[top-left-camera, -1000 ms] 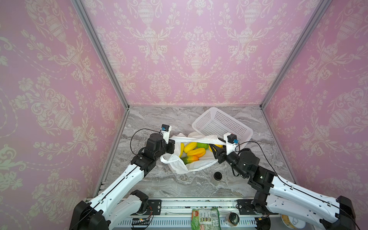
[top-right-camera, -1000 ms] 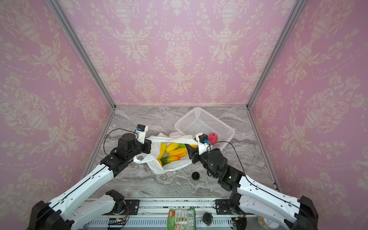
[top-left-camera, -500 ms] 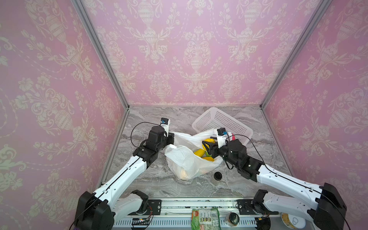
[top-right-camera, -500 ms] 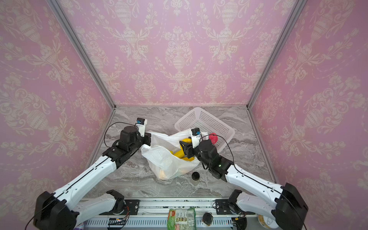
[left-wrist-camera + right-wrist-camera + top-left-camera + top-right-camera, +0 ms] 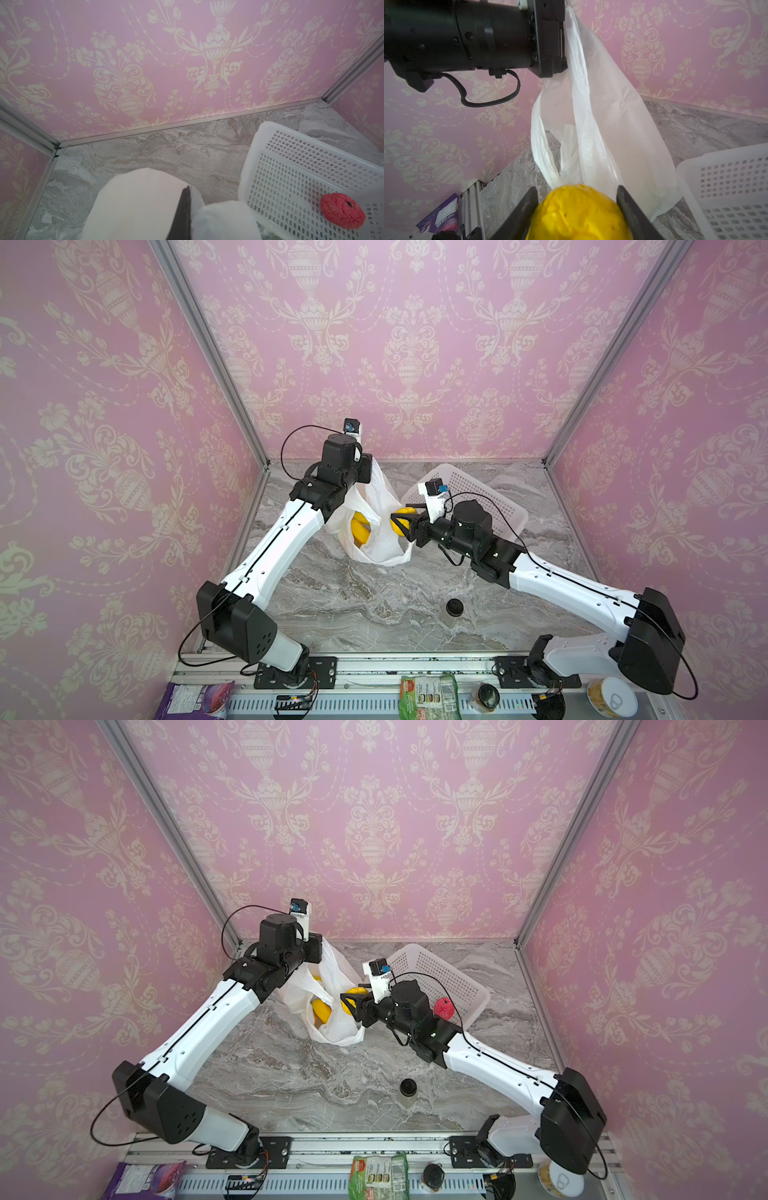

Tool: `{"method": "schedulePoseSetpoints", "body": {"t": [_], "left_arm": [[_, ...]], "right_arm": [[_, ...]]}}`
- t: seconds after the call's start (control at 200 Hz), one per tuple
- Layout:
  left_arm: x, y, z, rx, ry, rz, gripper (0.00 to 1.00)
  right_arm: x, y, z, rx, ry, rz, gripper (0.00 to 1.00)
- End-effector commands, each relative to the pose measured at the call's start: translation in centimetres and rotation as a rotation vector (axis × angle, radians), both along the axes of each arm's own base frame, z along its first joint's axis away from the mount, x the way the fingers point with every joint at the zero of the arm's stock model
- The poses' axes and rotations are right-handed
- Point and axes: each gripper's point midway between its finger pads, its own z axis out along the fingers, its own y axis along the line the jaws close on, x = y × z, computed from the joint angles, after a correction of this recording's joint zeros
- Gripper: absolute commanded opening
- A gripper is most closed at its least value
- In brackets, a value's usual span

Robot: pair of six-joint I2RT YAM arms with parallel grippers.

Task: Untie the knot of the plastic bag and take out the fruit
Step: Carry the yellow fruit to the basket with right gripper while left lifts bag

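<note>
Our right hand (image 5: 405, 524) gripped a yellow fruit (image 5: 579, 214) just outside the mouth of the plastic bag (image 5: 380, 541); the basket (image 5: 482, 485) lay behind that hand, on its wrist side; our left hand (image 5: 184, 209) was clamped on the bag's top edge, holding it upright; other yellow pieces (image 5: 359, 529) sat inside.

I see a translucent white plastic bag (image 5: 386, 549) with yellow fruit (image 5: 360, 529) showing inside, and a pink-red fruit (image 5: 342, 211) in the white perforated basket (image 5: 291, 176). The walls (image 5: 415, 323) are pink with cream urn-and-flower damask; the table (image 5: 353, 605) is grey veined marble.
</note>
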Motion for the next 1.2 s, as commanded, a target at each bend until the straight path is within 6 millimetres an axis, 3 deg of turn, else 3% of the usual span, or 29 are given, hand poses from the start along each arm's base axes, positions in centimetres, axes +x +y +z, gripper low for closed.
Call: {"method": "schedulePoseSetpoints", "body": {"t": [0.0,0.14,0.23,0.29,0.425,0.63,0.741,0.846,0.946,1.016,1.096,1.196], "left_arm": [[-2.7,0.6,-2.6,-0.010,0.066,-0.026,0.00],[-5.9,0.6,-8.5,-0.046,0.146,-0.073,0.00],[-7.4,0.7,-10.7,-0.071,0.181,-0.079,0.00],[-8.2,0.6,-11.2,-0.089,0.195,-0.092,0.00],[-9.3,0.9,-8.9,-0.096,0.164,-0.080,0.00],[-10.3,0.9,-2.8,-0.090,0.073,-0.068,0.00],[-10.0,0.0,-1.0,-0.090,0.054,-0.091,0.00],[-8.5,-1.1,-0.9,-0.074,0.044,-0.120,0.00],[-7.2,-1.0,-3.0,-0.016,0.091,-0.085,0.00],[-6.9,-0.9,-4.5,0.009,0.114,-0.076,0.00],[-7.0,-0.8,-5.8,0.020,0.130,-0.083,0.00],[-7.5,-0.6,-7.1,0.036,0.139,-0.087,0.00]], "right_arm": [[-1.6,-0.5,1.5,0.051,-0.026,0.034,0.26],[-1.3,-3.5,0.9,0.025,-0.036,-0.082,0.26],[-0.7,-6.3,0.4,-0.006,-0.041,-0.196,0.25],[-0.1,-8.5,0.0,-0.031,-0.044,-0.289,0.25],[1.6,-13.2,-1.9,-0.118,-0.011,-0.506,0.25],[6.4,-18.8,-9.2,-0.269,0.176,-0.740,0.25],[9.4,-19.7,-13.2,-0.304,0.300,-0.753,0.26],[11.5,-19.7,-16.4,-0.367,0.381,-0.758,0.27],[12.5,-19.1,-18.0,-0.393,0.414,-0.741,0.37],[12.6,-18.8,-18.3,-0.391,0.418,-0.727,0.55],[12.3,-18.8,-17.6,-0.381,0.402,-0.721,0.84],[10.9,-18.5,-15.1,-0.379,0.339,-0.705,0.99]]}}
